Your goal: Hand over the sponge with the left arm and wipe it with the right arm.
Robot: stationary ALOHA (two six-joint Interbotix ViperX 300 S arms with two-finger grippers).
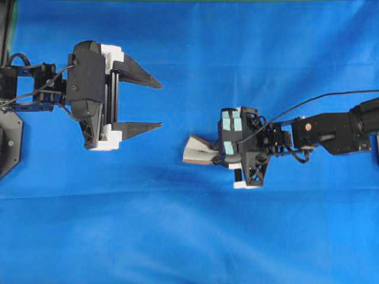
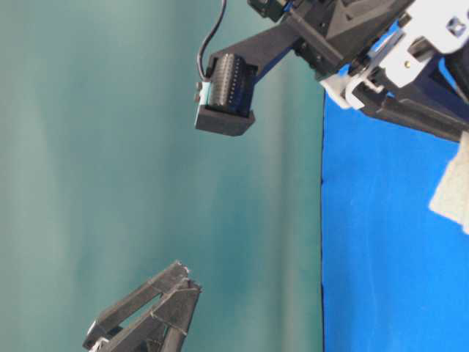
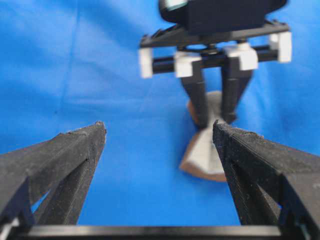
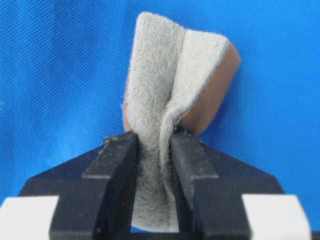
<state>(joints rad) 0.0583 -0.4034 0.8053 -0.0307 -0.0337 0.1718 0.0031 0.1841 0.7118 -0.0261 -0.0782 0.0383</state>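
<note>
Between our two arms, the right claw [image 4: 152, 145] is pinching the folded sponge [image 4: 175, 85]; the left claw [image 1: 142, 102] is gaping wide, so we are keeping that squeeze firm while wiping the desk [image 1: 189, 236].

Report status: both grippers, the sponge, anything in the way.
Left gripper open, empty, apart from the sponge. Right gripper shut on sponge, pad pinched and folded. Blue cloth between the arms shows no obstruction.

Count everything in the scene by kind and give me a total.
Sponge: 1, pinched in the right gripper
Grippers: 2, counting the open left gripper
Blue cloth: 1
Total: 4
</note>
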